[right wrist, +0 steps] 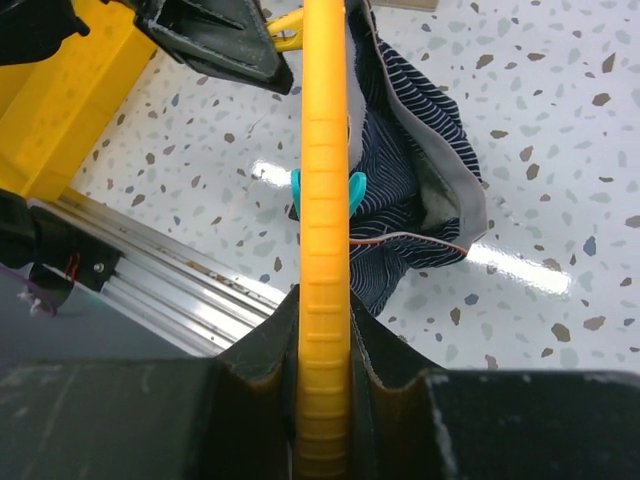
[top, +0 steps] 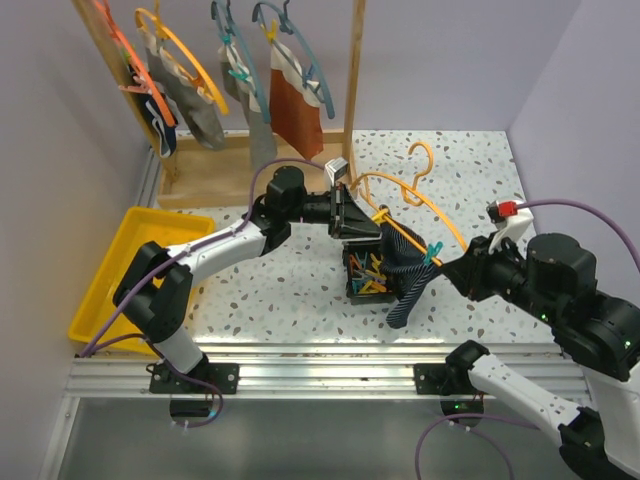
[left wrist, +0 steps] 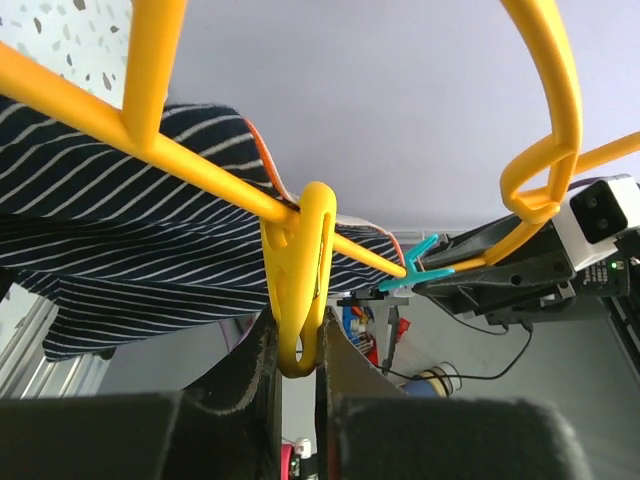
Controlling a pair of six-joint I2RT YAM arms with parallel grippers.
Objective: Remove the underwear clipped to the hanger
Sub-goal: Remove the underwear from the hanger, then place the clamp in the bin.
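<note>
One yellow plastic tray on the left. Four curved hangers on the wooden rack, each with limp briefs. The left gripper is pinched on one yellow clip. The striped navy underwear droops from the yellow hanger by the black box of clips. Several teal clips. The right gripper is clamped on the hanger's ribbed bar.

Clip bin blocks below hanger; open tabletop beyond, toward rack.

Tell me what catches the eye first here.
A yellow hanger is held above mid-table, navy striped underwear clipped to it. The left fingers pinch its yellow clip; the right fingers grip the hanger's bar. Behind, a wooden rack holds more hung garments.
</note>
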